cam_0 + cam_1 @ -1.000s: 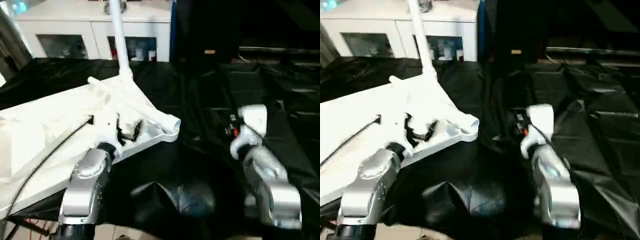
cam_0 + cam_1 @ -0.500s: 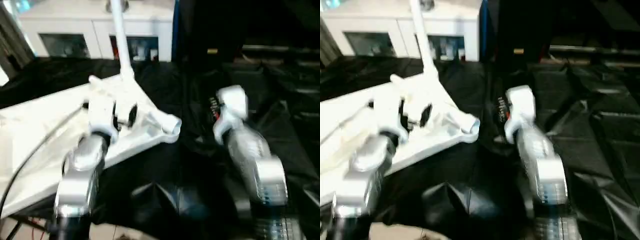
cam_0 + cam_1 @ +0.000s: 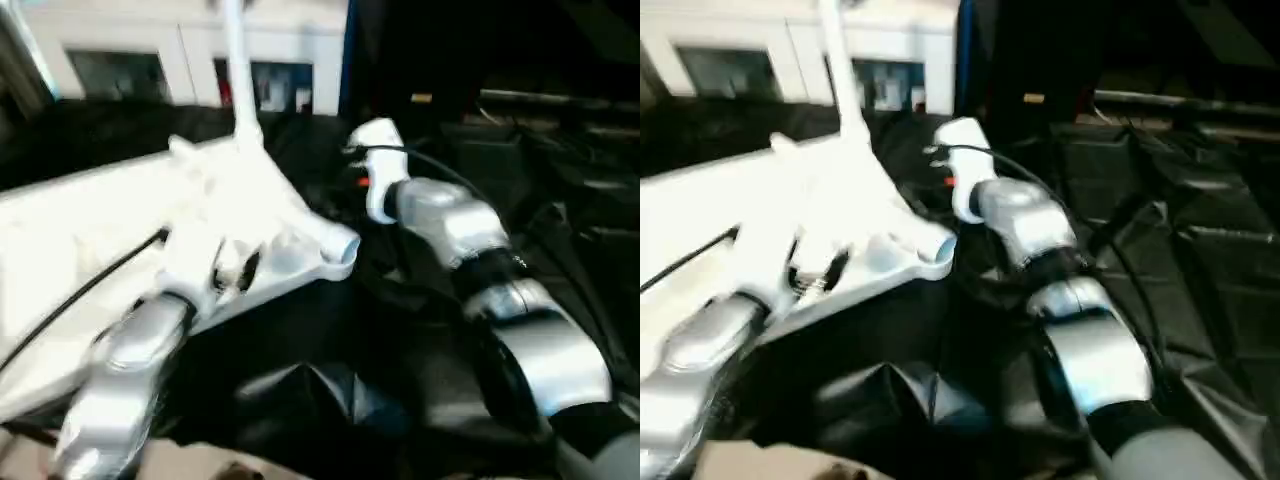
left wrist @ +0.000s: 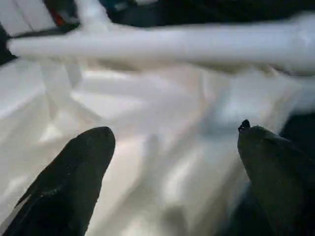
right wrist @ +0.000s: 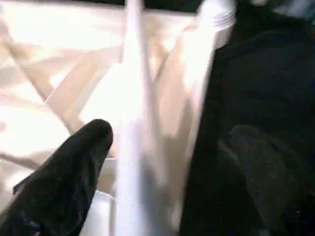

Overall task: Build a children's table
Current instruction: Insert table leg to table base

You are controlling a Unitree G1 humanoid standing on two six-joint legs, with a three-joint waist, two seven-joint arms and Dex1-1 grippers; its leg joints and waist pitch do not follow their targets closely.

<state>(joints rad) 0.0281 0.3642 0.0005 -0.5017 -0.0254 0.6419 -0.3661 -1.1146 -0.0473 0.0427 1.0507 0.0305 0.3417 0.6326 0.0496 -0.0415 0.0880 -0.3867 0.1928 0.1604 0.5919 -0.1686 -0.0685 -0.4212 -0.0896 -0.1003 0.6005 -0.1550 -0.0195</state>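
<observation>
Both claws agape over table top (image 3: pixel 90 230).

Head stereo pair looks forward-down over both forearms, sharing upturned table top (image 3: pixel 120 230). Wrist cameras sit close, facing its ribbed underside and leg (image 5: pixel 133 98).

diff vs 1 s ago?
The right gripper swung from the bare black sheet across toward the table top's corner and the upright leg; it holds nothing, fingers apart. The left gripper stayed over the ribbed underside, open. Table top and leg unchanged.
</observation>
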